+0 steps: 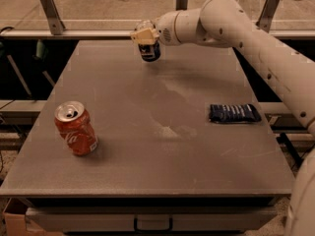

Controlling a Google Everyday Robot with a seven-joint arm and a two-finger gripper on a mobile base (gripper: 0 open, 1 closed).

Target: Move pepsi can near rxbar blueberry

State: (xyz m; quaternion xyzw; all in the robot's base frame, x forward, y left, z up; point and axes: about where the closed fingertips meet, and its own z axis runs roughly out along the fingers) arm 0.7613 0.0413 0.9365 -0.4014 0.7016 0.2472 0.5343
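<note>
The pepsi can [149, 53] is held clenched in the gripper [146, 39] at the upper centre of the frame, upright, with its long axis vertical. It should be carried level toward the rxbar blueberry [234, 113], which lies lengthwise left-to-right at centre right, and set down beside it, not on it.

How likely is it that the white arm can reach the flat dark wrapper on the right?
Probably yes. Only grey tabletop lies between the gripper and the flat navy wrapper; the red cola can stands far left. But the gripper holds the dark blue can.
</note>
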